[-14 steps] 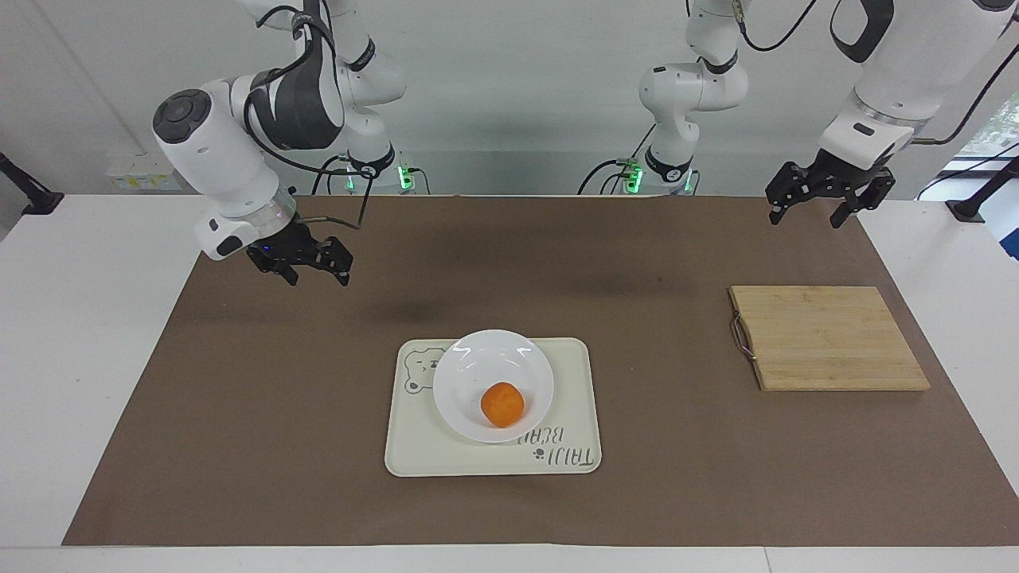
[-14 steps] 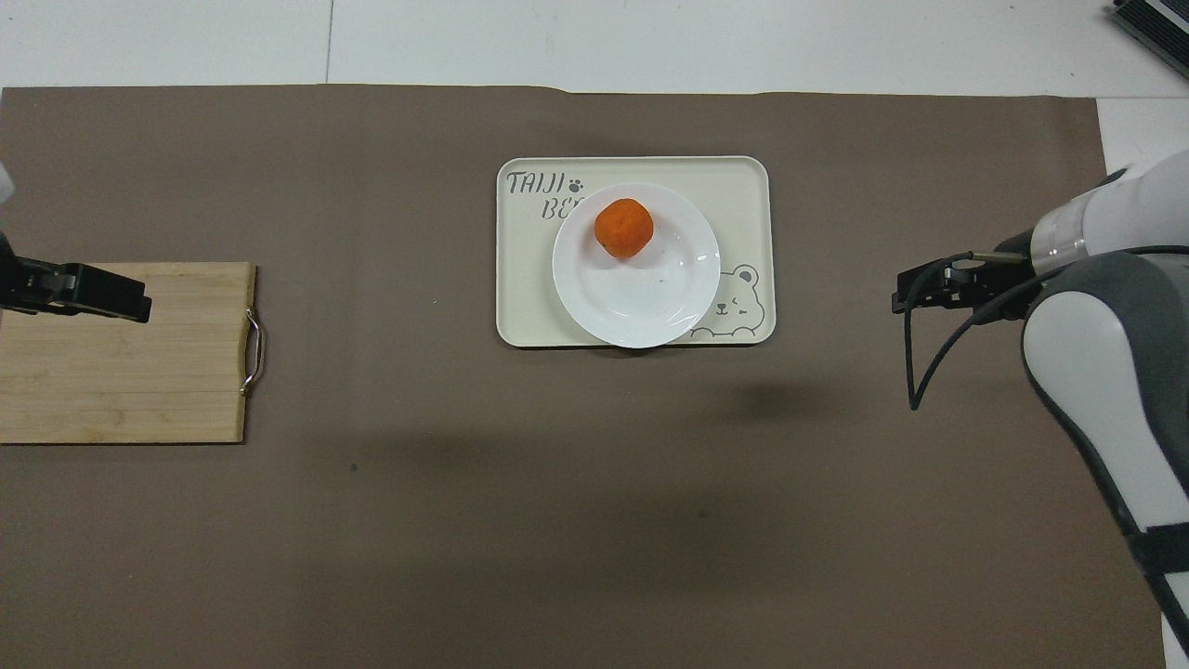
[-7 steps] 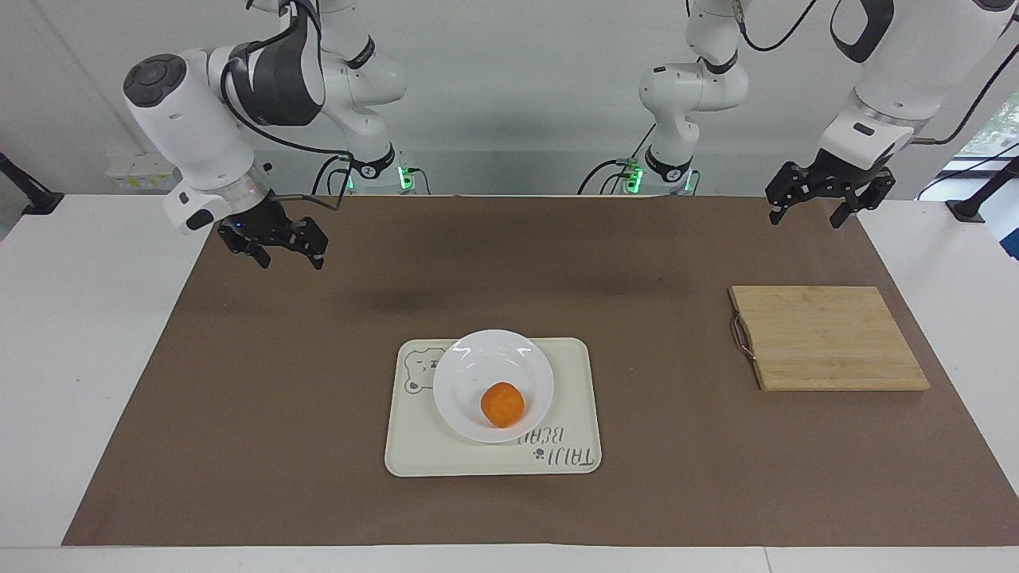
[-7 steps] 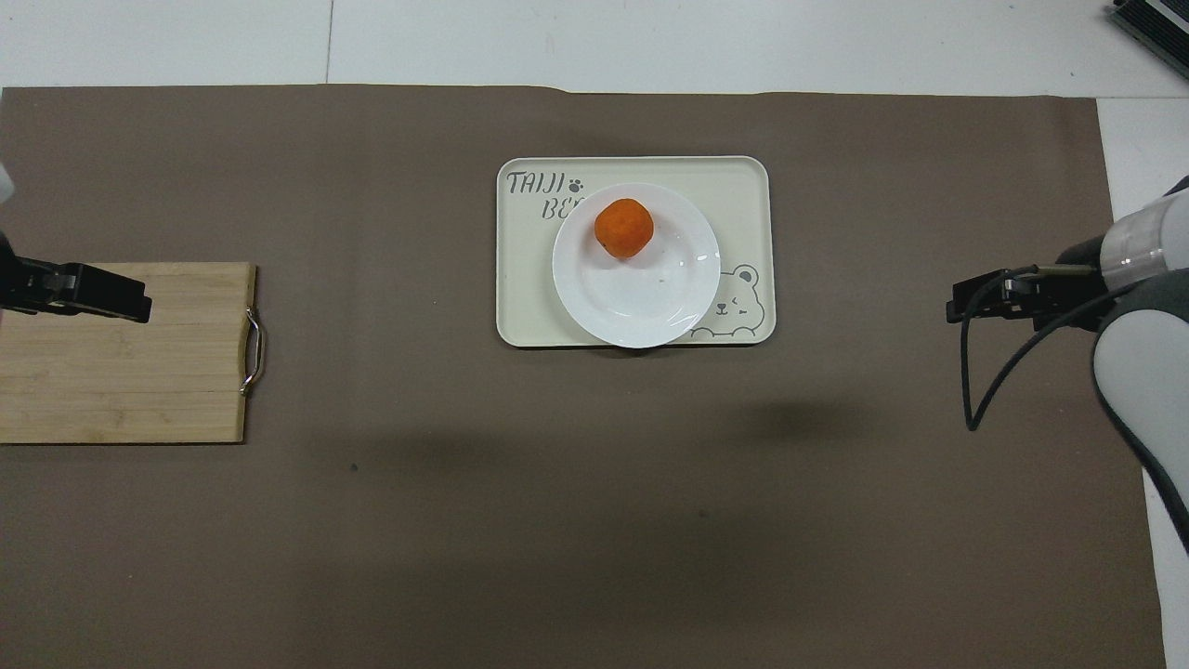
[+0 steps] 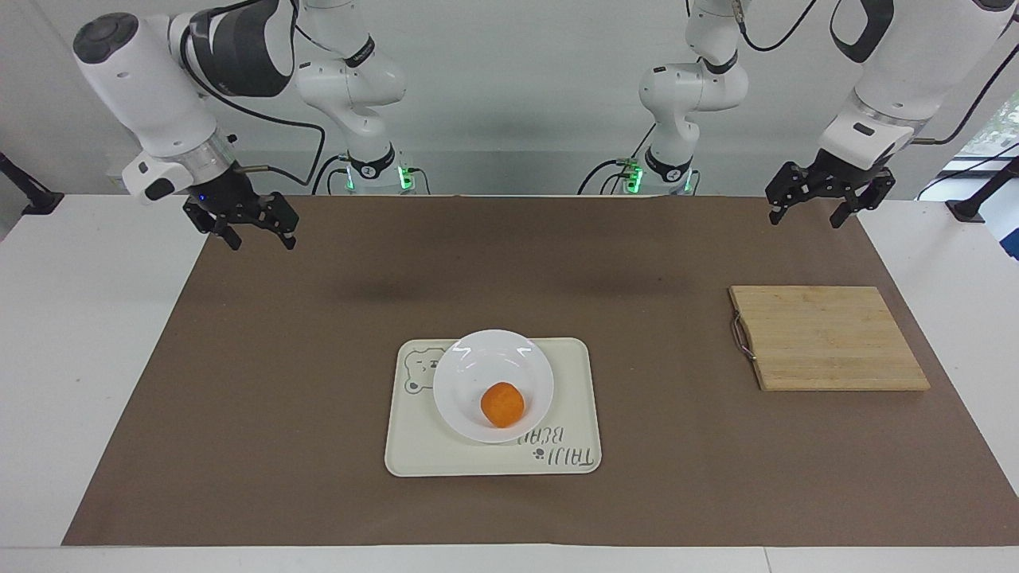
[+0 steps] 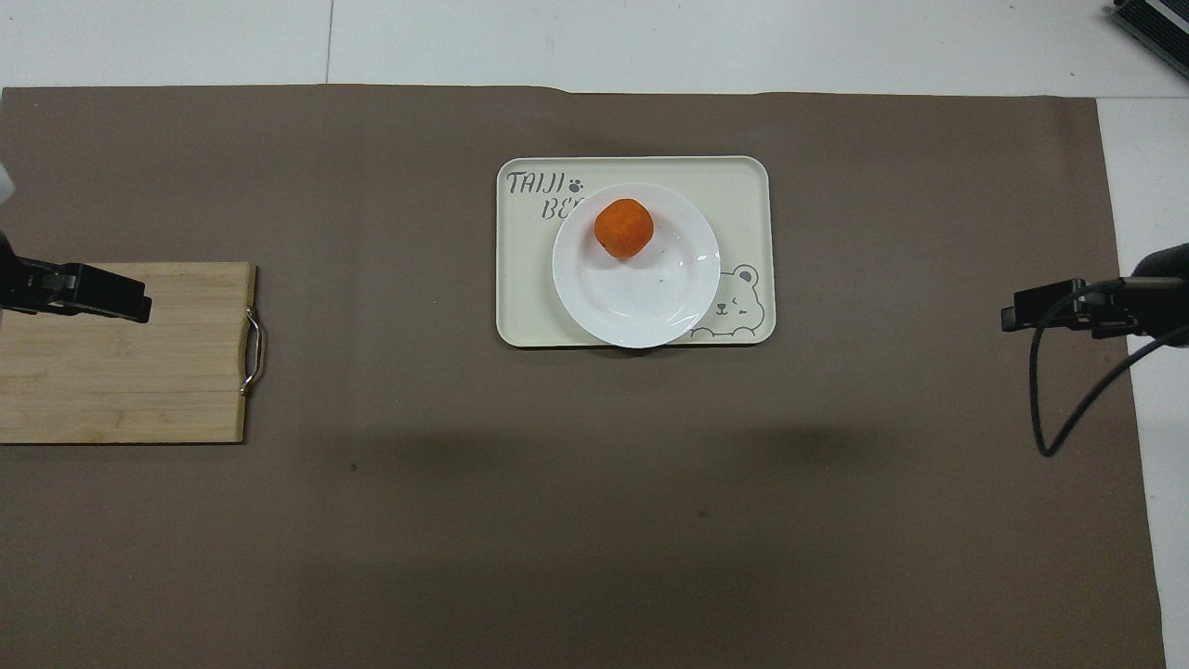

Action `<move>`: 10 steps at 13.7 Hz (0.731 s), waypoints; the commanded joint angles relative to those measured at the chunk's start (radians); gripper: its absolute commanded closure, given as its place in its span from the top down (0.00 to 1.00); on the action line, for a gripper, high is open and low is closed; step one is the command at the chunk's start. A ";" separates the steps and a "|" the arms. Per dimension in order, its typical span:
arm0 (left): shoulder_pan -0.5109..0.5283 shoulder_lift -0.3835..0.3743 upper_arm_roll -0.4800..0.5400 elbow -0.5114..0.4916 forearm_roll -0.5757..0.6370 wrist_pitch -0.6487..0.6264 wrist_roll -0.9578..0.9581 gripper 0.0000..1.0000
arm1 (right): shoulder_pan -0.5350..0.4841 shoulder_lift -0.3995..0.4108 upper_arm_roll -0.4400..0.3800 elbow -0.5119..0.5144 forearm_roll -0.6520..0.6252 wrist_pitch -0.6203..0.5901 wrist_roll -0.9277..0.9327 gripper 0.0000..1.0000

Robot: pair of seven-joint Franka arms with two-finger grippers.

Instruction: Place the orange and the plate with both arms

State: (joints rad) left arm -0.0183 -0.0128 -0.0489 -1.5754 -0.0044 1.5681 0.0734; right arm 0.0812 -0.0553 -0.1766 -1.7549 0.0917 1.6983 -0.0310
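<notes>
Facing view, working outward from the robots: right gripper (image 5: 261,239) hangs over the mat (image 5: 637,493) edge at the right arm's end, jaws spread, nothing in them. Left gripper (image 5: 828,205) same story at the left arm's end, spread and empty, up in the air. — Lena

Agreed. Next out is the cutting board (image 5: 828,338), bare, toward the left arm's end. Farther from the robots, mid-table, the tray (image 5: 414,454) with the plate (image 5: 478,358) sitting on it. The orange (image 5: 502,403) is in the plate, on the part farthest from the robots, close to the rim. — Tom

So placement looks done to me. Step in hand reads as parking the right arm. — Lena

Same read. To do it well: keep both grippers high and well apart from the tray, and don't sweep over the plate. The orange is round and sits off-centre in a shallow dish, so any bump to the tray or plate could roll it out. — Tom

Overhead view shows the left gripper covering the board's edge, but that's height, not contact; facing view has it clear above. — Lena

Right. Also watch the cable (image 6: 1050,418) looping off the right gripper. It sticks out beside the wrist, so keep that side up so it doesn't drag the mat. Leave both jaws spread; no reason to clench on nothing. — Tom
</notes>
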 commanded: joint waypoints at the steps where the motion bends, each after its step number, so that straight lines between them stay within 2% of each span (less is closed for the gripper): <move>1: 0.008 -0.001 0.000 0.011 -0.011 -0.020 0.008 1.00 | -0.006 -0.014 0.009 0.057 -0.039 -0.057 -0.004 1.00; 3: 0.008 -0.001 0.000 0.011 -0.011 -0.020 0.008 1.00 | 0.003 -0.017 0.020 0.083 -0.061 -0.069 -0.003 1.00; 6: 0.008 -0.001 0.000 0.011 -0.011 -0.020 0.008 1.00 | 0.012 -0.024 0.043 0.175 -0.107 -0.124 0.009 1.00; 10: 0.006 -0.001 0.000 0.011 -0.011 -0.020 0.008 1.00 | 0.029 -0.046 0.055 0.160 -0.147 -0.121 0.026 1.00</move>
State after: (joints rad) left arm -0.0183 -0.0128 -0.0490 -1.5754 -0.0044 1.5681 0.0734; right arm 0.1057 -0.0869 -0.1307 -1.5917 -0.0206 1.5903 -0.0244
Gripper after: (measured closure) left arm 0.000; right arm 0.000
